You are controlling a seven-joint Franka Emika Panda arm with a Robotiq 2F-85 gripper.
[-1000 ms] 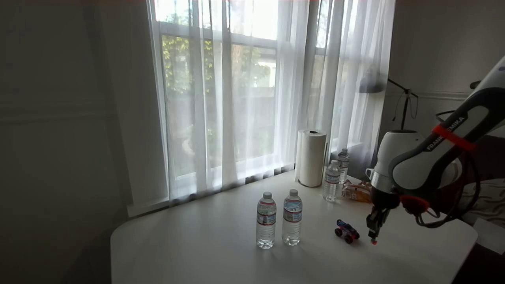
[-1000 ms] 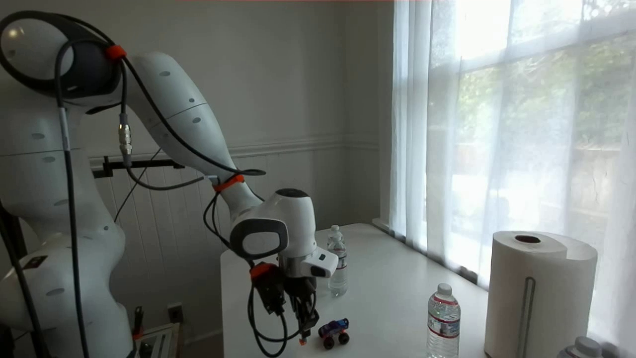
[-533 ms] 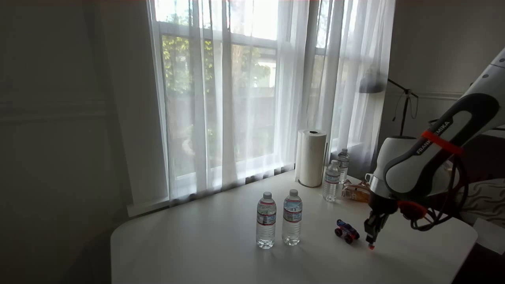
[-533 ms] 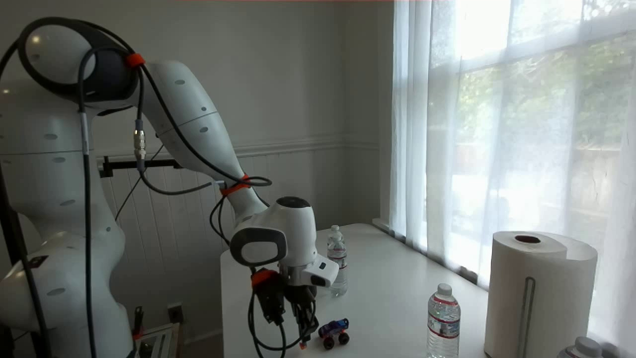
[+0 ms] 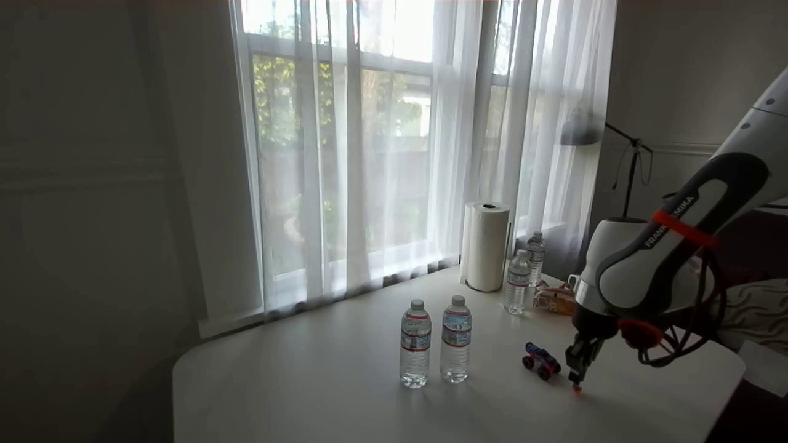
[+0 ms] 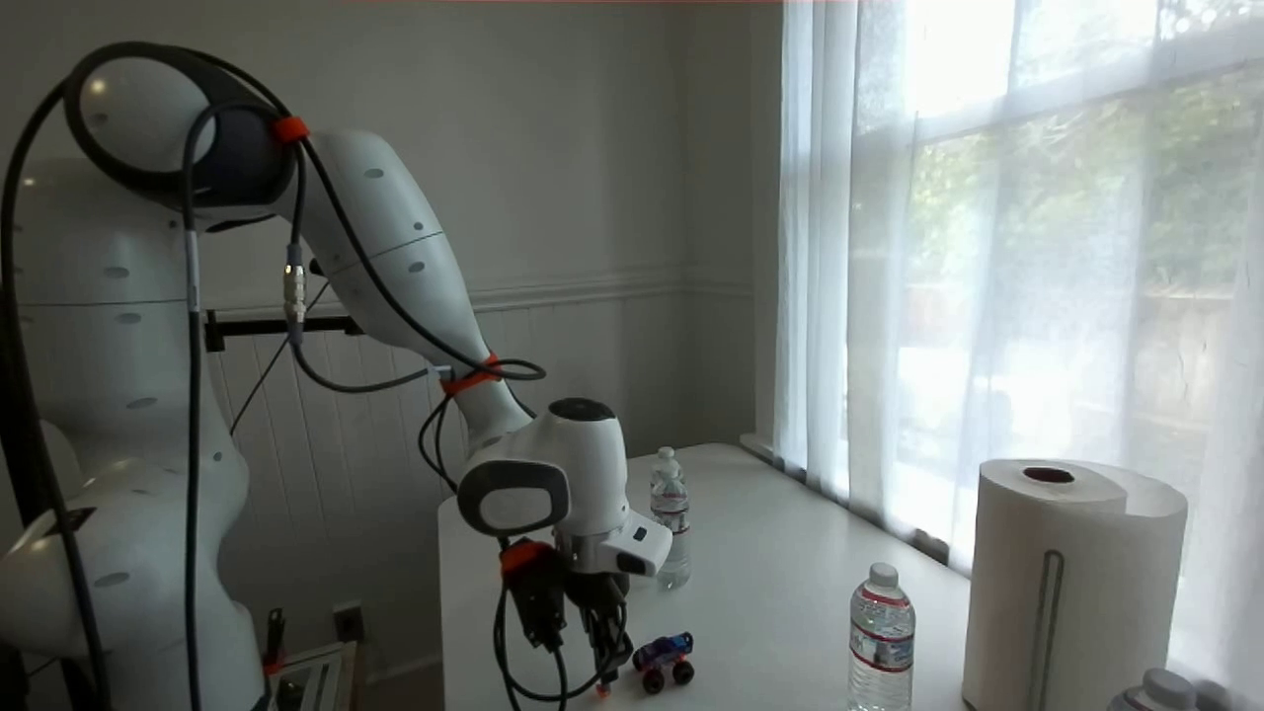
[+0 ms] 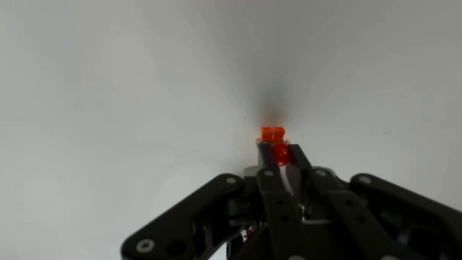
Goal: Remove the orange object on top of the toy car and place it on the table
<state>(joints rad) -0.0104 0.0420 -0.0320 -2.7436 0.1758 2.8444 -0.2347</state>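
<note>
The orange object [image 7: 272,133], a tiny orange-red figure-like piece with a shiny red round part, is between my fingertips [image 7: 278,148] in the wrist view. My gripper [image 5: 576,373] is shut on it and points down. In both exterior views the orange object [image 5: 577,389] [image 6: 603,692] is at or just above the white table [image 5: 308,381]; I cannot tell if it touches. A dark shadow lies right beside it. The small dark toy car [image 5: 542,361] stands on its wheels beside the gripper, apart from it, also in an exterior view [image 6: 665,656].
Two water bottles [image 5: 415,344] [image 5: 456,339] stand on the table past the car. Further bottles [image 5: 517,283], a paper towel roll [image 5: 487,246] and an orange crinkly bundle [image 5: 556,299] are near the window side. Cables [image 6: 502,662] hang in a loop beside the gripper.
The arm has moved down, lowering the gripper with the orange object to the table's surface beside the toy car. The car and bottles have not moved.
</note>
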